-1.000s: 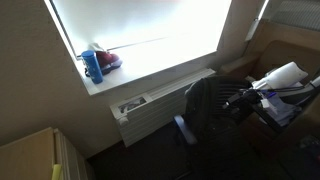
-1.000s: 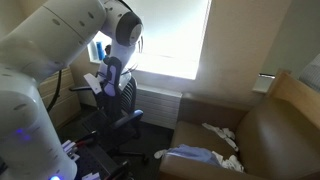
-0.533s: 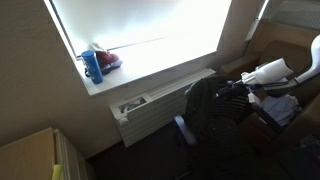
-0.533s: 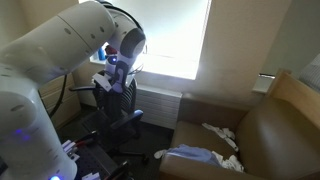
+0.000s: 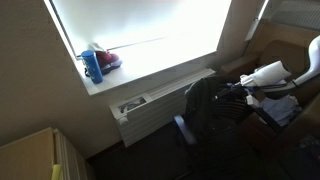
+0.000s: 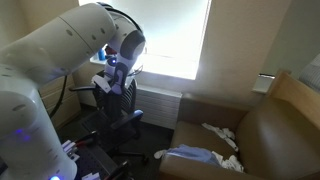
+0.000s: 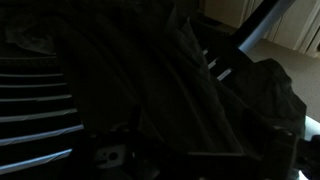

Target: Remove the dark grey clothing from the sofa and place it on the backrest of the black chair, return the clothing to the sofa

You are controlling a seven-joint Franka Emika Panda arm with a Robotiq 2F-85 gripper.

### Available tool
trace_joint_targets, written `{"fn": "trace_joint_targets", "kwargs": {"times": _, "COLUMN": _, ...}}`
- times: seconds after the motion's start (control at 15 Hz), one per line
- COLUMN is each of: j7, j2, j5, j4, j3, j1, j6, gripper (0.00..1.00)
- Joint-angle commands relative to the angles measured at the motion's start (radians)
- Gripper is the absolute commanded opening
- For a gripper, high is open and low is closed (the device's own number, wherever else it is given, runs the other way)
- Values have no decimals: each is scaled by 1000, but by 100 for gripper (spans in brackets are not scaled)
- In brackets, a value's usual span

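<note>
The dark grey clothing (image 5: pixel 203 106) hangs over the backrest of the black chair (image 5: pixel 190 130) by the radiator. It also fills the dim wrist view (image 7: pixel 150 80) as dark folds. My gripper (image 5: pixel 232 90) is at the top of the backrest, against the clothing, and shows in the other exterior view (image 6: pixel 112 76) too. Its jaws are open. The brown sofa (image 6: pixel 265 140) stands apart from the chair (image 6: pixel 122 110).
Light blue and white clothes (image 6: pixel 195 154) lie on the sofa seat. A blue bottle (image 5: pixel 92 66) and a red thing stand on the bright window sill. A white radiator (image 5: pixel 150 108) is under the window. A wooden cabinet (image 5: pixel 30 155) is at the lower corner.
The arm shifted a little up and toward the chair backrest between one second and half a second ago. Since then the arm has moved slightly.
</note>
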State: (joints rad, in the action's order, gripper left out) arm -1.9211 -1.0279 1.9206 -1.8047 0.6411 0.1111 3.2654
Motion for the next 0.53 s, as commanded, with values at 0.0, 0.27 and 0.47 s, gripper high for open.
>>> {"fn": "trace_joint_targets", "kwargs": {"times": 0.0, "j7": 37, "j2": -117, "j5": 69, "j4": 113, "j3": 32, "j1": -9, "j6": -37, "gripper": 100}}
{"fn": "trace_joint_targets", "kwargs": {"times": 0.27, "j7": 19, "j2": -101, "j5": 56, "j4": 91, "j3": 26, "j1": -8, "j6": -24, "gripper": 100}}
{"fn": "trace_joint_targets", "kwargs": {"times": 0.47, "j7": 19, "j2": -102, "j5": 56, "j4": 89, "j3": 26, "j1": -8, "j6": -24, "gripper": 100}}
